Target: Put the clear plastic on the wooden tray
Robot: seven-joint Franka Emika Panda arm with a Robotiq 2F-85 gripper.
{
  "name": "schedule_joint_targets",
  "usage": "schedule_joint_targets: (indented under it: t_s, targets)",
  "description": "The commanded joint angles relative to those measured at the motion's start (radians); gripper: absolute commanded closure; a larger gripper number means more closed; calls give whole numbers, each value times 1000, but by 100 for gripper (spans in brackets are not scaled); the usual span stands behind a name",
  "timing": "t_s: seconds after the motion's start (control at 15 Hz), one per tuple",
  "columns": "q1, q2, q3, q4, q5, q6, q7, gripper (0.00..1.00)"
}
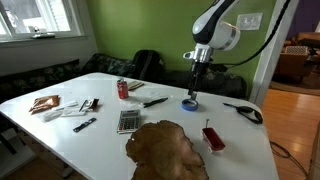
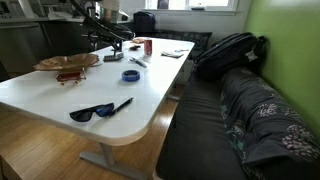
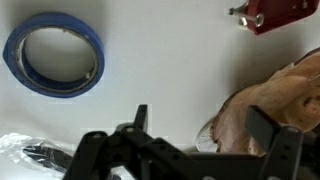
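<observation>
In an exterior view the gripper (image 1: 193,90) hangs nose-down over the blue tape roll (image 1: 190,103) at centre frame. The wooden tray (image 1: 165,148) lies at lower centre by the table's near edge, a red toy wagon (image 1: 212,137) just to its right. The clear plastic is too faint to pick out here. In an exterior view from the table's end, the tray (image 2: 68,62) sits mid-left, and sunglasses (image 2: 92,113) lie near the rounded corner. The arm is a dark blur at upper left, its fingers unreadable. In the wrist view the fingers (image 3: 268,135) are spread wide and hold nothing. The clear plastic (image 3: 18,148) is crumpled in the lower left corner beside something dark, with the tape at upper left. The step looks like the reach: slide toward that corner, away from the tape, then pinch a raised fold, since flat film would likely slip. White tabletop between tape and tray offers a carrying lane, but stay off the red toy wagon.
</observation>
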Motion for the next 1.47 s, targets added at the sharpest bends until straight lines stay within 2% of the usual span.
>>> schedule_joint_targets:
  t_s: [0.0,0.07,0.27,0.53,0.8,0.93,1.2,1.27,1.33,1.4]
  targets:
    - [-41,1,43,-1,-23,6,15,0]
    - [-40,1,43,-1,-23,6,15,0]
    - [-75,57,106,44,7,106,-167,0]
    - [-132,151,156,139,-34,81,-390,0]
    - [-176,253,191,235,-53,113,-616,0]
    - [-214,290,243,274,-3,186,-732,0]
    - [-285,359,334,345,-7,243,-942,0]
    - [-294,364,344,350,7,243,-936,0]
    - [-259,326,307,317,-24,231,-866,0]
    - [-270,336,318,329,-19,232,-883,0]
